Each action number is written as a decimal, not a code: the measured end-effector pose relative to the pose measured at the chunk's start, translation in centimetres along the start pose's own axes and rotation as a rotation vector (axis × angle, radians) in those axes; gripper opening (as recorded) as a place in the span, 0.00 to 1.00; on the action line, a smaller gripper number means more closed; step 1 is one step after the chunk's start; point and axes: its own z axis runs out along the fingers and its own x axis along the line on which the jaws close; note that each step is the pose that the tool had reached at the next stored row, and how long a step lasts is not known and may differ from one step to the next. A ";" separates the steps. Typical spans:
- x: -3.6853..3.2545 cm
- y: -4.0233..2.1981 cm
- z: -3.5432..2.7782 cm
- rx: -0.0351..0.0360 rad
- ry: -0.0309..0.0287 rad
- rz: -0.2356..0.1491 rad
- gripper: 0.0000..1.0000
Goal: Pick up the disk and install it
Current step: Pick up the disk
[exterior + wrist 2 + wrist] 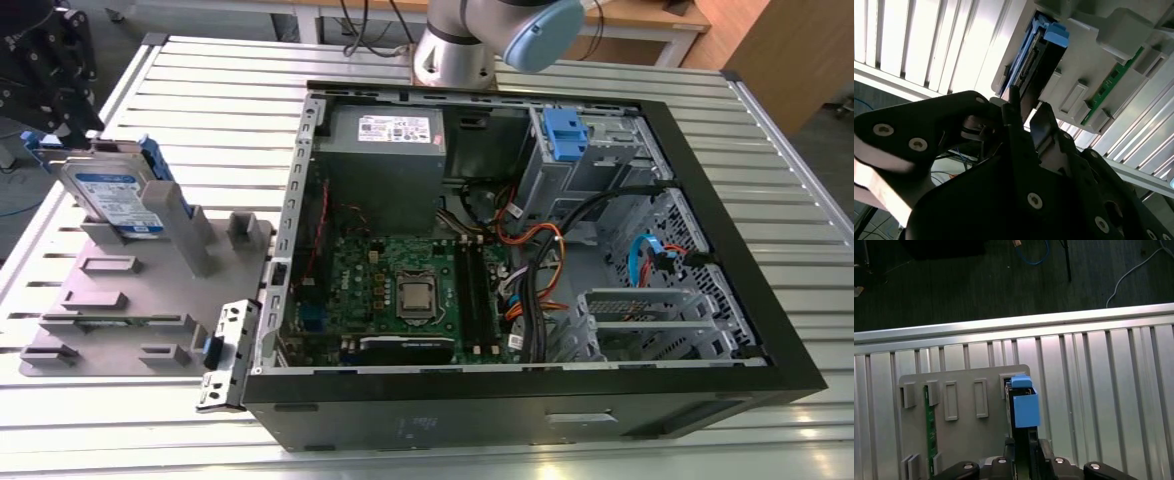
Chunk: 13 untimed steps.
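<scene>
Heft mattered: flat silver-metal disk (118,200) looked dense, rigid, shock-fragile; blue side rails (1026,407) offered hold; black hand (1023,452) at them, clamped or not unclear.

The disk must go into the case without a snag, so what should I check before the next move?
1. The disk stands upright in the holder block: ok.
2. The pincer is lined up with the disk's edge: ok.
3. The computer case lies open: ok.
4. The drive cage is free of the cables: cannot tell.
5. The green board sits apart from the disk: ok.
</scene>
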 end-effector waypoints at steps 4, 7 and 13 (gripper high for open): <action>0.00 0.00 0.00 -0.0001 -0.0011 0.000 0.47; 0.00 0.00 0.00 -0.0002 -0.0020 0.000 0.58; 0.00 0.00 0.01 -0.0004 -0.0034 0.000 0.65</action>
